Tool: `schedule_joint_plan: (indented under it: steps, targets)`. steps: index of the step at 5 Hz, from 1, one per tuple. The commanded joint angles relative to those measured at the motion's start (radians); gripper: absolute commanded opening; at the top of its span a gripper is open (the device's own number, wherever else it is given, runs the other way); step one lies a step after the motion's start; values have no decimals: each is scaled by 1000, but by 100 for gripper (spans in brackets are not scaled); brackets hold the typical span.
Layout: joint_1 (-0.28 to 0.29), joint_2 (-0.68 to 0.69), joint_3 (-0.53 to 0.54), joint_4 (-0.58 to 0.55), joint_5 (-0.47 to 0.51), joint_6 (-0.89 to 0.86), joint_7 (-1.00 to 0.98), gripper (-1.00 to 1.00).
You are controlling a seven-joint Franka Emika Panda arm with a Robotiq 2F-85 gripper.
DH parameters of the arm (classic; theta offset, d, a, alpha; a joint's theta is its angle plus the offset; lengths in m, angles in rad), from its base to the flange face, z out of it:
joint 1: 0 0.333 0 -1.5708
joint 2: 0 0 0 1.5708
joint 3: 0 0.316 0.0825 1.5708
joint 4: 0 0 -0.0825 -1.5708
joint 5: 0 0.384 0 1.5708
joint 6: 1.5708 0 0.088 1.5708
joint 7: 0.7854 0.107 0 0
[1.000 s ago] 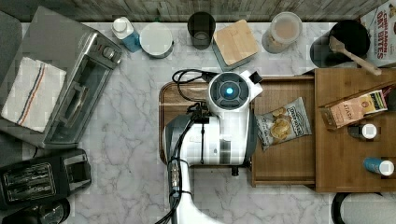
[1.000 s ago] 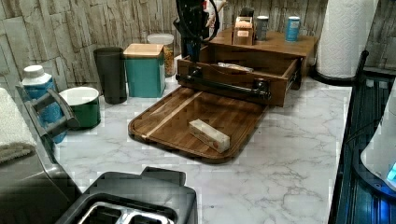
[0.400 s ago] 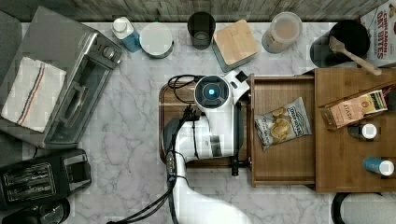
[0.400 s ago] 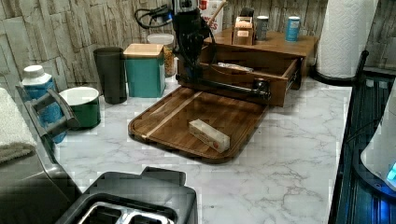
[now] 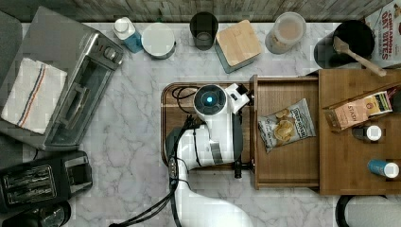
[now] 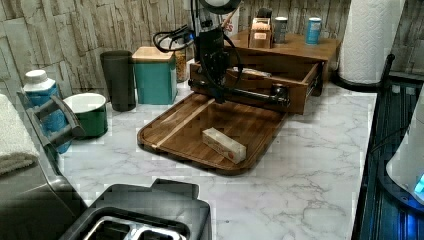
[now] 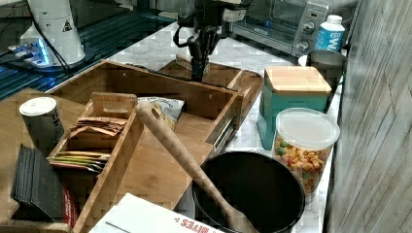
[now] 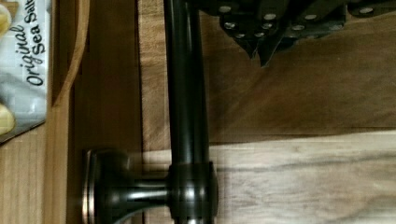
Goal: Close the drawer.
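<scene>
Your drawer (image 5: 288, 137) stands pulled well out from under the cabinet top (image 5: 359, 137), at the top view's right, with a chip bag (image 5: 283, 125) lying loose inside it. Your hand (image 6: 215, 82) hangs just outside the front panel, beside the dark bar handle (image 8: 184, 88), over the serving tray (image 6: 210, 130). In the wrist view the finger tips (image 8: 261, 44) sit close together and grip nothing, so I read the hand as narrow and empty. Treat the drawer as a stiff wooden box, likely light with so little in it, so it should slide rather than flex. You need no grip here: press flat on the front panel or squarely against the handle near its middle. I'd avoid pushing at one end, since the box could skew and bind. The metal bar looks smooth and may let the fingers slip off, so keep the push level and steady across the bench (image 5: 142, 118).
</scene>
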Motion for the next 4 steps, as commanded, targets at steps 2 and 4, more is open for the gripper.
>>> schedule_joint_plan:
  steps: [2, 4]
  targets:
    - [-75, -23, -37, 3, -3, 49, -260, -100]
    - [-158, -40, -84, -9, 11, 130, -429, -100]
